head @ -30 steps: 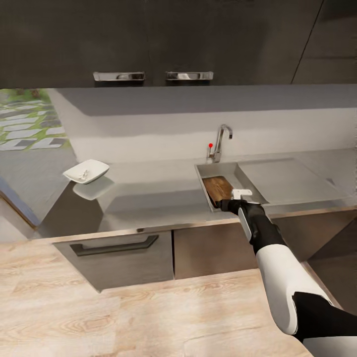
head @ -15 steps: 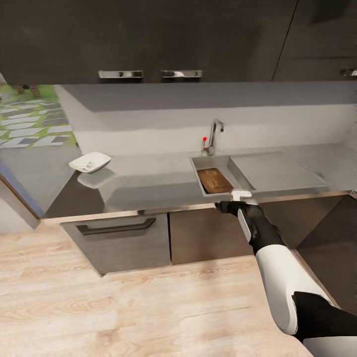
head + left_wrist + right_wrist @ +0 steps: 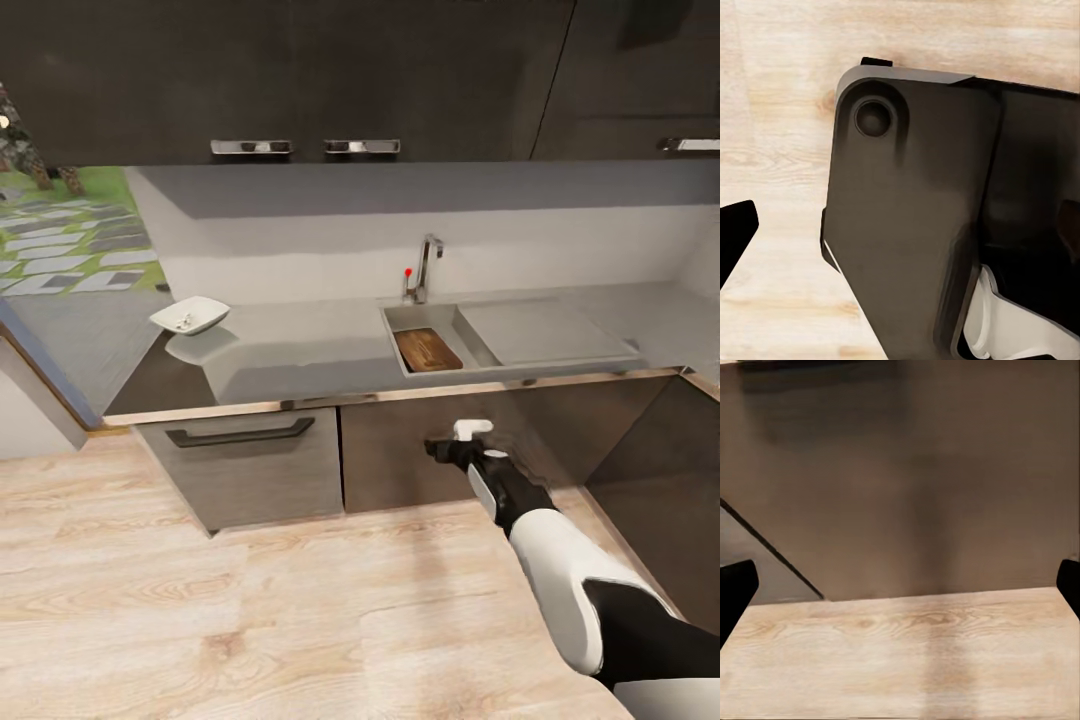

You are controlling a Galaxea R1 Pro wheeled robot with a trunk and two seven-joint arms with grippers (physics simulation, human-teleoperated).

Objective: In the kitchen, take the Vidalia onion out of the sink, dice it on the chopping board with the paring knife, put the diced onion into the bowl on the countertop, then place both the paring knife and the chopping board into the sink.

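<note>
Chopping board [image 3: 428,350] flat in sink [image 3: 480,366], bowl [image 3: 189,315] on countertop [image 3: 300,355] (far left), my right gripper [image 3: 900,585] w/ fingers wide apart, empty, left gripper's state I cannot tell.

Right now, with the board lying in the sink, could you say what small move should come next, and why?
Probably none beyond parking the right pincer: it hangs open and empty below the countertop edge. The board lies in the sink, and the bowl holds white bits. The knife is too small to confirm, so check the sink first.
</note>
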